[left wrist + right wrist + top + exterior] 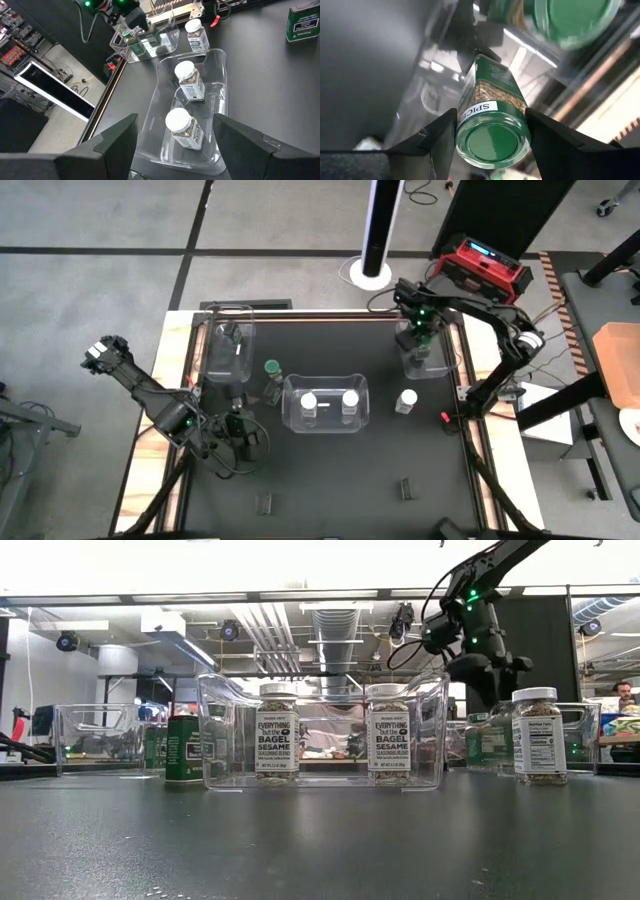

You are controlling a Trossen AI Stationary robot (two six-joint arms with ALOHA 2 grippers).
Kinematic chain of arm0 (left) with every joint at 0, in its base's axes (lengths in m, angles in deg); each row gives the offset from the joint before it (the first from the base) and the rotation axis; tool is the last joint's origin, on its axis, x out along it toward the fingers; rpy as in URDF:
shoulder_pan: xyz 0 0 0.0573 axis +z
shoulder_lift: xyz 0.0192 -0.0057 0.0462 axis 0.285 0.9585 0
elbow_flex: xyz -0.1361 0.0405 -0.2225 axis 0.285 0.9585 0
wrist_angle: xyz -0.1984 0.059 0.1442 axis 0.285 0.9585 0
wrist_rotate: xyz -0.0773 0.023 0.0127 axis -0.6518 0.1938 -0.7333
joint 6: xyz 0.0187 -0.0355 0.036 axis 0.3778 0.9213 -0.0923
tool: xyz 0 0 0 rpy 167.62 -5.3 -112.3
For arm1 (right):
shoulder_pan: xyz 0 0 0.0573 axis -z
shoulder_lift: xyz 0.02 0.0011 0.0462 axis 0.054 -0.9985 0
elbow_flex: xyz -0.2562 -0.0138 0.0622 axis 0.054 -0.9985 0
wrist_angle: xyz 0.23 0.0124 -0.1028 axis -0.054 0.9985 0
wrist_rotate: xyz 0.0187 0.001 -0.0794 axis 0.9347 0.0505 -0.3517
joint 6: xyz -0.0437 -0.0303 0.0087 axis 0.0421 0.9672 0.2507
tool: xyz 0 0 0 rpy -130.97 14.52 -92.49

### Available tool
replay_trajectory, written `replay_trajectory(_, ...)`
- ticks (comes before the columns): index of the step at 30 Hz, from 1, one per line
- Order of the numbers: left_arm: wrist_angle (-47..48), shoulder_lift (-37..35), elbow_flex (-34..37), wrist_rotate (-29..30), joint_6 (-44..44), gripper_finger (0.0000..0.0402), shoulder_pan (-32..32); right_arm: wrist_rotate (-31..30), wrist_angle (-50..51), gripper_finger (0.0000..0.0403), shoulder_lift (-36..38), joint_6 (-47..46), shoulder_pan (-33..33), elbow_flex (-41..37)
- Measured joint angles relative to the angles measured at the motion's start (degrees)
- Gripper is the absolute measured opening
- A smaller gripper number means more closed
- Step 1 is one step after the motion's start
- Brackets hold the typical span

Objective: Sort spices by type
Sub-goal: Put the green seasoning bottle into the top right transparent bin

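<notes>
While the right arm works at the back right bin [424, 360], the scene is this:
Right gripper [492, 131]: inside that bin, clenched on a green-lidded jar [492, 120]; a second green-lidded jar [570, 17] lies just beside it.
Left gripper [175, 137]: fingers spread and empty, at the front left of the table [330, 480].
Middle bin [325, 402]: two white-lidded jars [189, 80] stand inside.
Loose jar [406, 401]: white lid, right of the middle bin.
Green tin [272, 370]: left of the middle bin.

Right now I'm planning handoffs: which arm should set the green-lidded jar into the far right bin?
Right. The right gripper already holds the green-lidded jar over that bin; the left gripper waits open, near the table's left side.
</notes>
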Motion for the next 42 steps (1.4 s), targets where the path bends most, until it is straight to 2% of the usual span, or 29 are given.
replay_trajectory(5,0.02,0.00,0.00,0.00,0.00,0.0241,0.00,-0.04,-3.98,0.0227,-0.05,-0.03,0.00,0.00)
replay_trajectory(13,0.00,0.02,0.00,0.01,0.00,0.0241,0.00,-0.46,-5.05,0.0215,-0.05,-2.02,0.00,0.00)
replay_trajectory(20,0.00,0.02,0.00,0.00,0.41,0.0241,0.00,-0.46,-3.36,0.0230,0.06,-2.16,0.00,0.32)
replay_trajectory(30,0.00,0.02,0.00,0.02,0.42,0.0241,0.00,-0.55,1.24,0.0242,0.54,-4.84,-0.02,6.02)
replay_trajectory(37,-0.02,0.04,0.00,0.02,0.42,0.0241,0.00,-3.39,0.23,0.0207,3.95,-7.16,-2.92,8.78)
replay_trajectory(42,0.00,0.04,0.00,0.04,0.44,0.0241,0.00,-3.56,-2.94,0.0148,5.35,-7.91,-9.34,7.34)
